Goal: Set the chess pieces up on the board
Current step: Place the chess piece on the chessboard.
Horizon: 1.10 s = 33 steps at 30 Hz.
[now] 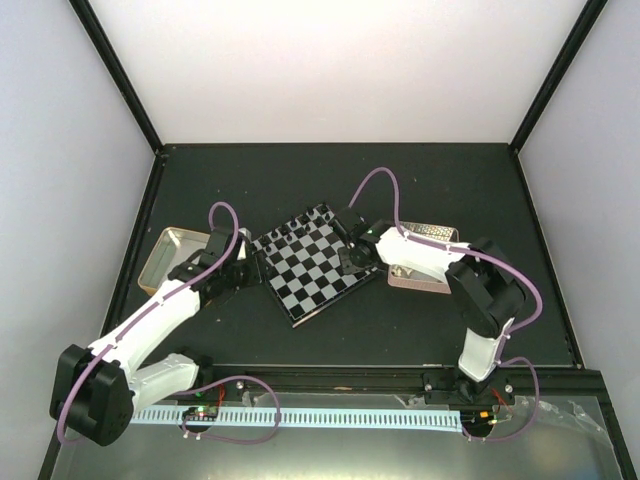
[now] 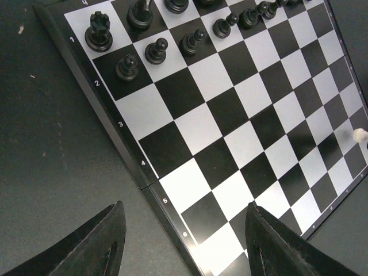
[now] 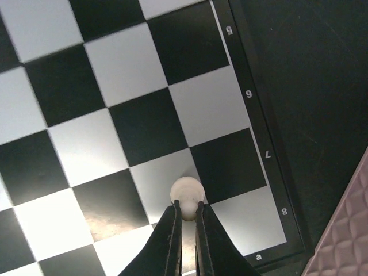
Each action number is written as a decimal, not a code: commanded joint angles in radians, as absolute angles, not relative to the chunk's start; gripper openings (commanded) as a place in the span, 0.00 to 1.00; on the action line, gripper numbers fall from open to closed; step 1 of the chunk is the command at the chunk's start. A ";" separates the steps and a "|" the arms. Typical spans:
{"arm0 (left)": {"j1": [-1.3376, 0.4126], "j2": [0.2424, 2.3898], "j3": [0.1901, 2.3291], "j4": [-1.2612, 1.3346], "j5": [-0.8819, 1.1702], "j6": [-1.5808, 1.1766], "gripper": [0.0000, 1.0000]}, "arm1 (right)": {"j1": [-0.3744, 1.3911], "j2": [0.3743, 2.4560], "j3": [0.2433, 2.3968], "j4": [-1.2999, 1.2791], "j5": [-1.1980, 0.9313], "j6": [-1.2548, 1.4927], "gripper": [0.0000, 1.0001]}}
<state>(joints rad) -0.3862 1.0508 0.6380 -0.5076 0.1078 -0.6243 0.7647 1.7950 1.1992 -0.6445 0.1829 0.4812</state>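
Observation:
The board (image 1: 312, 268) of black and pale squares lies tilted at mid-table. Several black chess pieces (image 2: 156, 50) stand in two rows along its far-left edge, a rook (image 2: 98, 31) at the corner. My right gripper (image 3: 186, 206) is shut on a cream-white pawn (image 3: 187, 191), holding it by the head over a pale square near the board's corner marked 8. That same pawn (image 2: 360, 136) shows at the right edge of the left wrist view. My left gripper (image 2: 184, 230) hangs open and empty over the board's rim (image 2: 167, 210), by the numbers 5 and 6.
A shiny metal tin (image 1: 172, 256) sits left of the board, behind the left arm. A pink perforated tray (image 1: 425, 258) lies to the right, partly under the right arm; its corner (image 3: 345, 236) shows beside the board. Dark table (image 1: 400, 190) surrounds everything.

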 commanded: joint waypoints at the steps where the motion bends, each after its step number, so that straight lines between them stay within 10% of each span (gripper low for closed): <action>1: -0.381 1.034 0.632 -0.503 0.101 -0.628 0.58 | 0.750 1.828 1.225 -0.663 0.223 0.501 0.06; 33: -0.380 1.028 0.648 -0.506 0.096 -0.620 0.59 | 0.636 1.605 1.155 -0.603 0.190 0.511 0.37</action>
<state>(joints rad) -0.3862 1.0477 0.6296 -0.5079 0.1081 -0.6239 0.7033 1.7294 1.1965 -0.6403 0.1936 0.4934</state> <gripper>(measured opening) 0.584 0.369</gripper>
